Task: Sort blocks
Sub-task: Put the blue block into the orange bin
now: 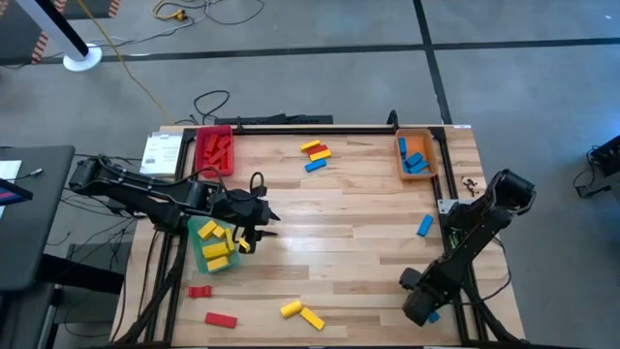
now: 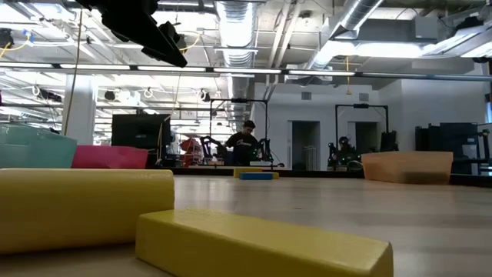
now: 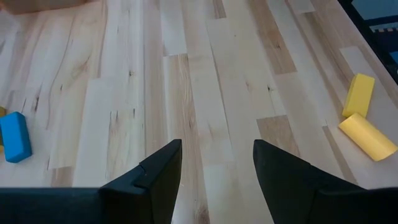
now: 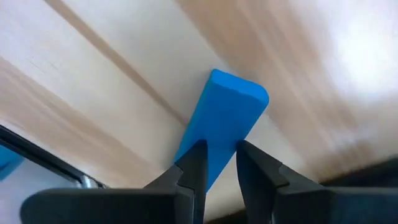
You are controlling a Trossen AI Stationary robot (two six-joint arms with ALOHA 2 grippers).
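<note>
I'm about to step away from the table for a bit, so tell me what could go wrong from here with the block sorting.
1. The right gripper is shut on only one end of a blue block at the table's near right edge; it could slip and fall off.
2. The left gripper is open and empty by the green tray, which already holds several yellow blocks; a low move might knock some out.
</note>
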